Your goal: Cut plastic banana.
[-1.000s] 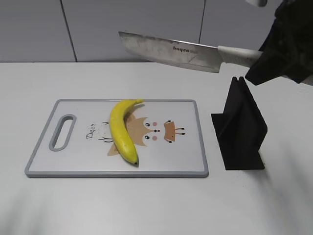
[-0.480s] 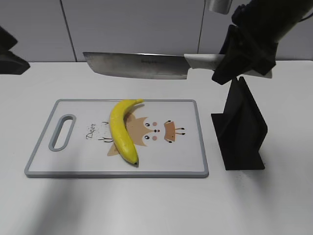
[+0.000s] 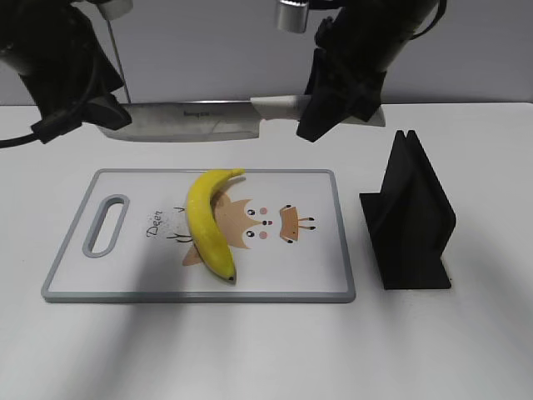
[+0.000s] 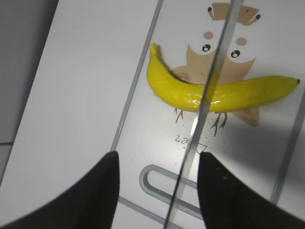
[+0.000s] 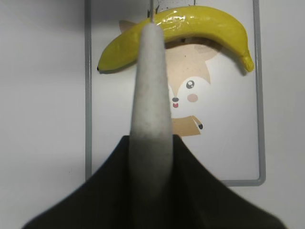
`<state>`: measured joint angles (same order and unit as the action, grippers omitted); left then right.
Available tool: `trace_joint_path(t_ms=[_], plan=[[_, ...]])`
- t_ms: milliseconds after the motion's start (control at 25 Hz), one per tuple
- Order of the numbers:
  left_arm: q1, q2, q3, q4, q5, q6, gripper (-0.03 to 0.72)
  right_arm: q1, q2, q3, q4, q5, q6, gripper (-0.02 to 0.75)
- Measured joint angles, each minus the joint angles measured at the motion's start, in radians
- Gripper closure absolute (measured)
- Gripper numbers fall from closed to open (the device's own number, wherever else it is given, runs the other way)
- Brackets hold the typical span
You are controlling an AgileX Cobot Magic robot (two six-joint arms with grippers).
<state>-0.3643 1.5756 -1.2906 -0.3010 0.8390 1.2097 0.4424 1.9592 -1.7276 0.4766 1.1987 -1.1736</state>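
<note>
The plastic banana point(image 3: 206, 221) lies whole on the grey-rimmed cutting board point(image 3: 316, 267), its dark tip towards the front. My right gripper point(image 3: 321, 112) is shut on the white handle of a cleaver knife point(image 3: 183, 121). It holds the knife level in the air above the board's far edge, blade pointing left. My left gripper point(image 3: 92, 117) is open at the blade's tip end. In the left wrist view the blade point(image 4: 209, 86) runs edge-on between the open fingers point(image 4: 159, 160), above the banana point(image 4: 181, 93). The right wrist view shows the handle point(image 5: 151, 95) in the jaws point(image 5: 151, 143) over the banana point(image 5: 205, 21).
A black knife stand point(image 3: 408, 217) stands on the white table to the right of the board. The board has a handle slot point(image 3: 106, 225) at its left end and a cartoon deer print. A grey wall runs behind the table.
My right gripper has carried the knife leftward and lower, to above the board's far edge. My left arm has come in from the left, its open jaws now at the blade's tip.
</note>
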Motion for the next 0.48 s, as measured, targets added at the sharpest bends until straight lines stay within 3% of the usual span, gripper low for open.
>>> trace_joint_path(t_ms=[480], plan=[[0.000, 0.086, -0.005, -0.014, -0.045, 0.012, 0.431, 0.007, 0.020, -0.020, 0.007, -0.050, -0.004, 0.564]])
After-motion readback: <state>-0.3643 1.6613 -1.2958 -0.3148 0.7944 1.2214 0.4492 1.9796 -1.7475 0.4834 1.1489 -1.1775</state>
